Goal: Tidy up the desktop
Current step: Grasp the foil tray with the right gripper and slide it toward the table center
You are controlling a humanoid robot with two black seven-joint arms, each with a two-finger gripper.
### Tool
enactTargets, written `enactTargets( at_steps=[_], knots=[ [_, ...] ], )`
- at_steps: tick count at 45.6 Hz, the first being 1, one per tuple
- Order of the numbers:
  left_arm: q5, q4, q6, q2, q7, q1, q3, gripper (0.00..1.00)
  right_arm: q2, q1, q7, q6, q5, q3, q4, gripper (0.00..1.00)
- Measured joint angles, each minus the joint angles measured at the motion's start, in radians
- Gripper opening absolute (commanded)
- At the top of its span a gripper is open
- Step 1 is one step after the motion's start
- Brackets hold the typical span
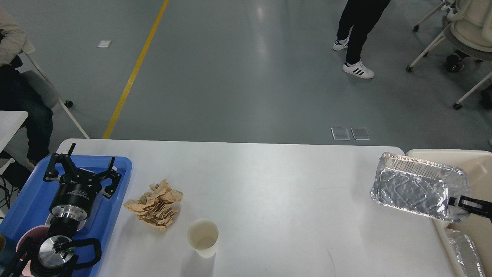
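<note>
**Head view: right claw holding foil tray over bin, left claw spread over blue tray**

Head view, only one feed.

Left claw (pixel 83 169): fingers spread wide, nothing between them, hanging over the blue tray (pixel 119 181) at the worktop's left end. A pink cup (pixel 29 236) sits in that tray, behind the claw toward the near edge, partly hidden by the arm.

Right claw (pixel 455 201): clamped on the near-right rim of the foil tray (pixel 415 186). Tray is lifted and tilted, open side facing the camera, looks empty. It straddles the worktop's right edge, partly over the cream bin (pixel 476 165). Another foil piece (pixel 467 250) lies in the bin, below the right claw.

Worktop (pixel 269 184): white, spans most of the lower frame, between the two claws. On it, just right of the left claw and beside the blue tray: crumpled brown paper (pixel 155 206). Right of and nearer than the paper: white paper cup (pixel 203 237), upright, not touching the paper. Both well apart from the right claw.

Background: person standing (pixel 359 34) on grey floor, beyond the worktop.
</note>
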Motion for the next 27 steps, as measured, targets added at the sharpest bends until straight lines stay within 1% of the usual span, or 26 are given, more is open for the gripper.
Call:
enactTargets(
  at_steps=[7, 13, 19, 23, 27],
  knots=[
    [0.000, 0.000, 0.003, 0.002, -0.001, 0.000, 0.000, 0.97, -0.128, 0.079, 0.013, 0.062, 0.038, 0.006, 0.105, 0.00],
    [0.000, -0.001, 0.011, 0.009, -0.010, 0.001, 0.000, 0.97, -0.192, 0.124, 0.022, 0.088, 0.061, 0.006, 0.159, 0.00],
    [0.003, -0.003, 0.033, 0.016, -0.012, 0.001, 0.001, 0.97, -0.207, 0.142, 0.044, 0.128, 0.068, 0.009, 0.179, 0.00],
    [0.003, -0.004, 0.039, 0.028, -0.012, 0.001, 0.009, 0.97, -0.197, 0.145, 0.042, 0.152, 0.083, 0.011, 0.185, 0.00],
    [0.003, -0.006, 0.041, 0.037, -0.012, 0.001, 0.023, 0.97, -0.169, 0.149, 0.031, 0.168, 0.096, 0.014, 0.186, 0.00]
  ],
)
